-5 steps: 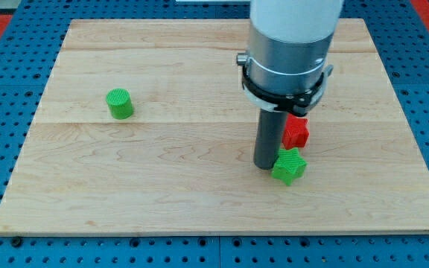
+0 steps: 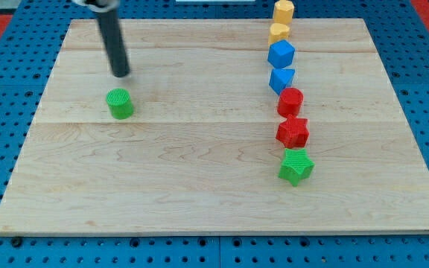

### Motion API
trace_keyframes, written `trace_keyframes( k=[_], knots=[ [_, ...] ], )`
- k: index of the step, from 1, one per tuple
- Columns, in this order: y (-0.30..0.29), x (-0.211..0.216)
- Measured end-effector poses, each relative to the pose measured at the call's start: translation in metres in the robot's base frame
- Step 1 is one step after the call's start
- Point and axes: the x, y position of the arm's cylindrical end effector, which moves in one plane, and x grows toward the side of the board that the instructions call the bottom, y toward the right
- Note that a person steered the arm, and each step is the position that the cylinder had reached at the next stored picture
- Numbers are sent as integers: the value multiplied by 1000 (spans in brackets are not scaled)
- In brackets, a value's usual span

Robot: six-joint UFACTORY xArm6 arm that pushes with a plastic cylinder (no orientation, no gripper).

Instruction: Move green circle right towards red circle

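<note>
Fingers: none are fitted, so whether they stand apart or together cannot be told; the arm ends in a dark rod whose lower end, my tip [image 2: 121, 74], rests on the wooden table [image 2: 162, 193] near the view's upper left. My tip lies just above the green circle [image 2: 120, 103], toward the view's top, close to it but not touching. The green circle sits alone on the view's left half. Well apart from it, on the view's right, a column of blocks runs from top to bottom: a yellow hexagonal block [image 2: 283, 11], a second yellow block [image 2: 278, 31], a blue cube, a blue block of unclear shape [image 2: 281, 79], the red circle [image 2: 290, 101], a red star [image 2: 293, 132] and a green star [image 2: 296, 165].
</note>
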Motion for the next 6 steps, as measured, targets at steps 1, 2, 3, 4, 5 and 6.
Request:
trace_keyframes(
  k=[1,2,3,4,5,6],
  knots=[
    [-26,19],
    [-9,58],
    [12,91],
    [70,107],
    [66,79],
    [76,64]
  ],
)
